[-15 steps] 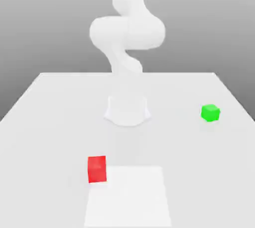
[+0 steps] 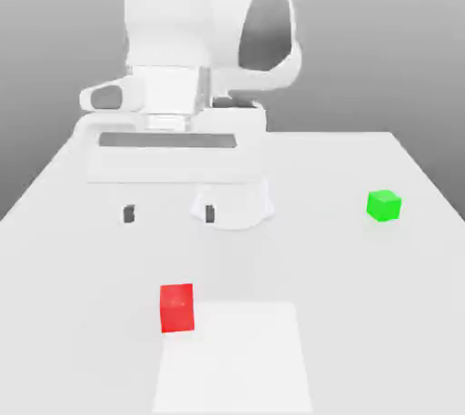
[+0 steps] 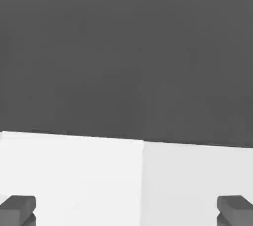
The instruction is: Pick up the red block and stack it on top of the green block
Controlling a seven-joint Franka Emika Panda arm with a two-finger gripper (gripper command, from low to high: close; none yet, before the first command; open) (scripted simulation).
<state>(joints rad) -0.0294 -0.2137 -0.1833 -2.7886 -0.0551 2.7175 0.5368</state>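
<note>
Hovering above the white flat surface (image 2: 82,250), the gripper (image 2: 170,213) is released and empty. The small matte red cube (image 2: 177,308) lies near the front, well apart from the small matte green cube (image 2: 383,205). It looks light and rigid; gripping 2 opposite flat faces seems best.

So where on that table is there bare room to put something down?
Plenty. The table is bare between the red block and the green block, and along both side edges. It is crowded only at the back, under the open tool and around the arm's base.
</note>
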